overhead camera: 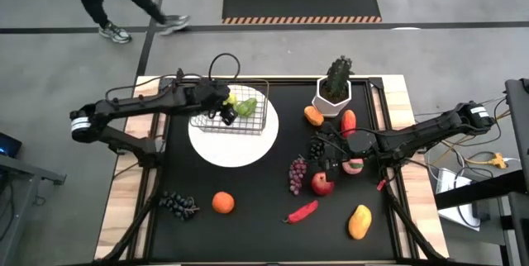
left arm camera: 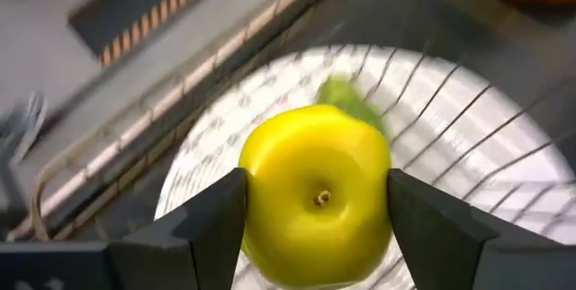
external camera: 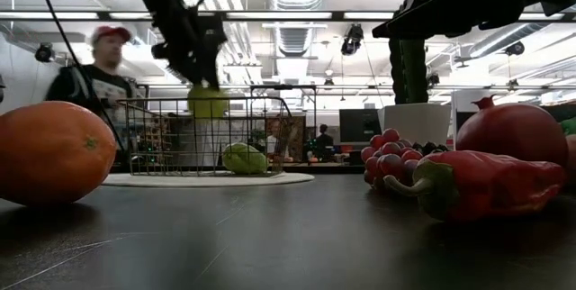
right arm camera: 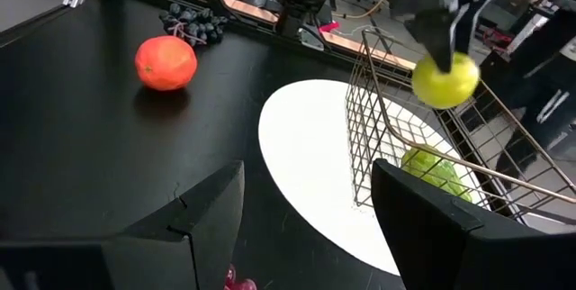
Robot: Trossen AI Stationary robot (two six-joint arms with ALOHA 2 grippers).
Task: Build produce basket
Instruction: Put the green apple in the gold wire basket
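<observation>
Low view: the left gripper [external camera: 206, 78] grips a green apple [external camera: 208, 103] above the basket [external camera: 207, 137], which rests on the white plate [external camera: 209, 179]. The right gripper [right arm camera: 306, 227] waits open near the grapes [overhead camera: 296, 175]. Released off-centre, the apple could strike the wire rim and roll away.

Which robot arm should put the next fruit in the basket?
Probably the left. Its gripper already holds a yellow-green apple right above the basket, so it likely only has to lower and let go. The right gripper is empty, open, and off among the fruit beside the plate.
</observation>
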